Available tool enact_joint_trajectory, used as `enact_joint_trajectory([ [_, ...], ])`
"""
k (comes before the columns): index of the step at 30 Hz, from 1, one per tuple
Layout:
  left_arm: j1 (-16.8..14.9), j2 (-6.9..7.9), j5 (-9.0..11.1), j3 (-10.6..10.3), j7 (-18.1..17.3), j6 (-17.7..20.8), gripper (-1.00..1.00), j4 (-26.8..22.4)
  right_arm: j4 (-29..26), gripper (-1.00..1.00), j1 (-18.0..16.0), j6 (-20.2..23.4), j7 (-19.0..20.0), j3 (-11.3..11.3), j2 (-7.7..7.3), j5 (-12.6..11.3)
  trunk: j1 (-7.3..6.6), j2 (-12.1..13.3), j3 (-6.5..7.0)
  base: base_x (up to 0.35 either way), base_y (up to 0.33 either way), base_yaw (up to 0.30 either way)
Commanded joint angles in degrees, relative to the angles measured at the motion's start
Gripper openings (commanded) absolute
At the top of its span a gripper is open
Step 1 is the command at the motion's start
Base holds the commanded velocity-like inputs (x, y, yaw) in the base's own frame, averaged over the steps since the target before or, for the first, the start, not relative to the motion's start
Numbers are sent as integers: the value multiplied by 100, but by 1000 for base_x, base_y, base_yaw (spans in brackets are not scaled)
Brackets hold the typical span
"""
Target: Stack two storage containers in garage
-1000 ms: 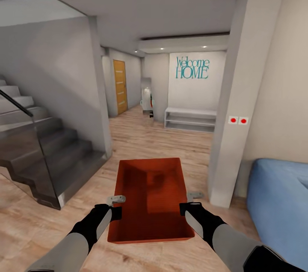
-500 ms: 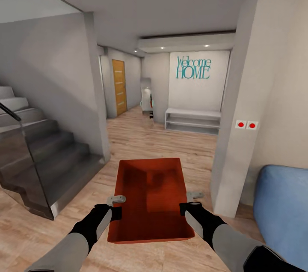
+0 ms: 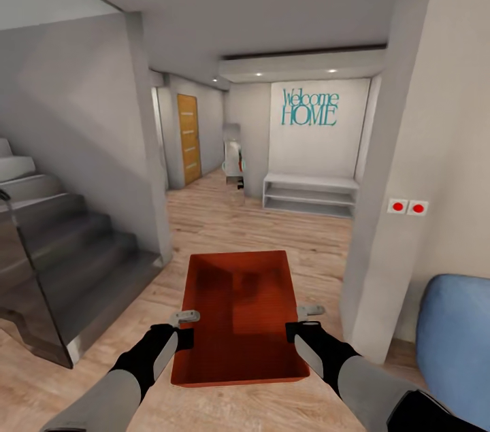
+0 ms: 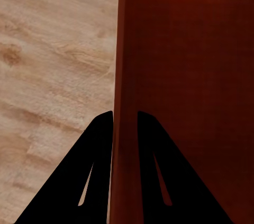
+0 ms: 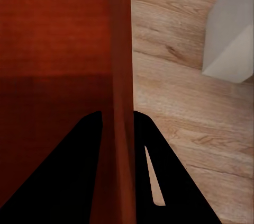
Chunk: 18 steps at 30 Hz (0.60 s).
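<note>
We had the bin (image 3: 239,313) up in front of us over the wood floor (image 3: 252,221), left gripper (image 3: 185,328) and right gripper (image 3: 304,322) each pinched shut on a side wall. Best bet: keep it level, steer between the stairs (image 3: 75,241) and pillar (image 3: 381,214).

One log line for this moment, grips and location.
carry | left gripper shut on container wall | right gripper shut on opposite wall | over wood floor, hallway ahead

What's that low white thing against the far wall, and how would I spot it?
Look down the wood-floored hallway to the end wall bearing the teal "Welcome HOME" lettering. Directly beneath it stands a low white shelf unit with open tiers. Unlike the orange door further left, it is white and sits low on the floor.
</note>
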Motion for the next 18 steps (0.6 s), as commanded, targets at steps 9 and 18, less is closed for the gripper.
enact_joint_trajectory([
  [9,7,148,-114,-39,156,47,-100,-4,-28,-100,-10,18,-33,-62,-4,-32,6,-5,-2,323,0,0],
  [18,7,148,-114,-39,156,47,-100,-4,-28,-100,-10,18,-33,-62,-4,-32,6,-5,-2,323,0,0],
])
